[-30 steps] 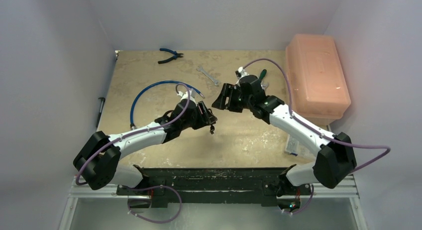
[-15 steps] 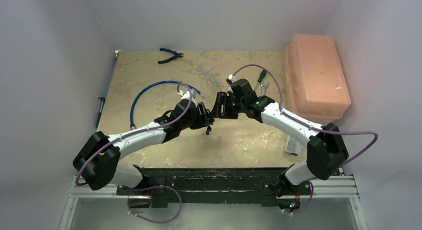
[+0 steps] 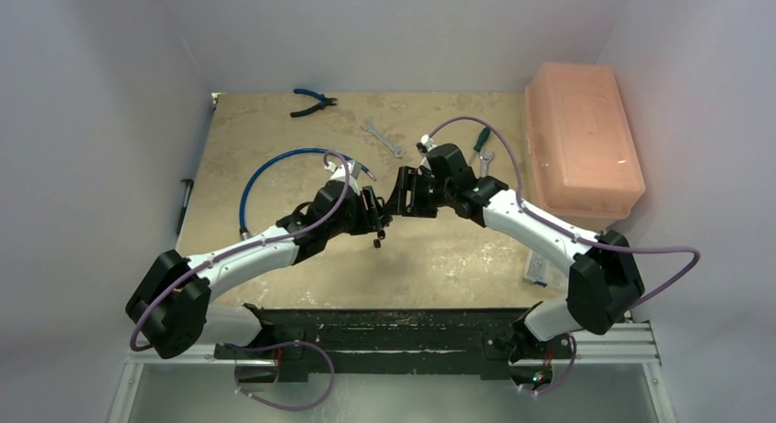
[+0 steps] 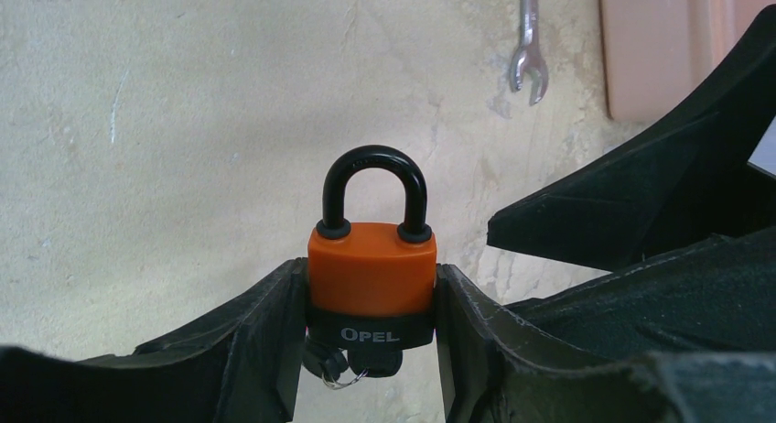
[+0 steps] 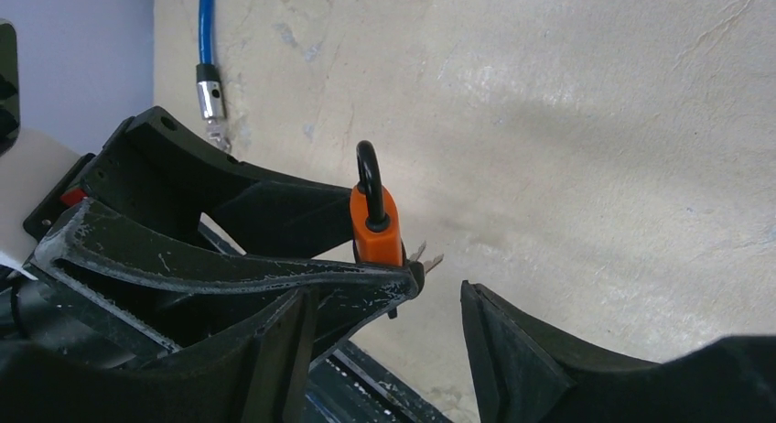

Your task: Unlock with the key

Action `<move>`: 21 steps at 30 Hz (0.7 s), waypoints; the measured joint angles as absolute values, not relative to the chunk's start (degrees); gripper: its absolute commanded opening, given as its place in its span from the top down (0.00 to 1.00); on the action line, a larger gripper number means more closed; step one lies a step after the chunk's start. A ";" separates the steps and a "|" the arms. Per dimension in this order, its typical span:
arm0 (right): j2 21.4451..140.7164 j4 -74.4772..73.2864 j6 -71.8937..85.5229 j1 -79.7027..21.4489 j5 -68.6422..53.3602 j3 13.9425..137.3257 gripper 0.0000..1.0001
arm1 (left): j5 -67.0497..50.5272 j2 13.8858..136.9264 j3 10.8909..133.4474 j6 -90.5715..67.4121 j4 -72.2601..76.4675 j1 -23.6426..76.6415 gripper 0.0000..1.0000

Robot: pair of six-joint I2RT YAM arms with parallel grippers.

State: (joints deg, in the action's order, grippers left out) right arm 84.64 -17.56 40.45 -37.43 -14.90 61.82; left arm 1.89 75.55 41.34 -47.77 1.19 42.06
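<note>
My left gripper point(image 4: 371, 299) is shut on an orange padlock point(image 4: 371, 267) with a black shackle, held upright above the table. Black-headed keys on a ring point(image 4: 352, 363) hang under the lock body. In the right wrist view the padlock point(image 5: 375, 226) stands edge-on between the left gripper's fingers, with two metal key blades point(image 5: 428, 256) sticking out beside it. My right gripper point(image 5: 384, 299) is open and empty, just short of the lock and keys. From above, the left gripper point(image 3: 377, 223) and right gripper point(image 3: 398, 196) nearly touch at mid-table, and the keys point(image 3: 376, 243) dangle below.
A blue cable point(image 3: 274, 162) loops at the left. Blue pliers point(image 3: 314, 101) lie at the back. A wrench point(image 3: 382, 139), a green-handled screwdriver point(image 3: 480, 137) and another wrench point(image 4: 529, 48) lie behind the grippers. A pink box point(image 3: 581, 139) fills the right side.
My right gripper has moved slightly left and back toward my base, and is right beside the left gripper and the lock. The left gripper has shifted slightly left, still holding the padlock.
</note>
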 measured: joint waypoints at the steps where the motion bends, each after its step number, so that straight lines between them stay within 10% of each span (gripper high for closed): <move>1: 84.12 -17.56 40.53 -37.17 -14.92 61.82 0.34 | 1.87 75.22 41.34 -47.37 1.39 42.06 1.00; 21: 80.53 -17.58 40.84 -34.35 -13.61 61.82 0.37 | -4.75 72.14 41.34 -39.16 6.42 43.05 1.00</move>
State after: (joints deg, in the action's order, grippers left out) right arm 80.53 -17.58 40.84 -34.35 -13.61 61.82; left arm -4.75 72.14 41.34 -39.16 6.42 43.05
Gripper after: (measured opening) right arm 0.658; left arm 0.506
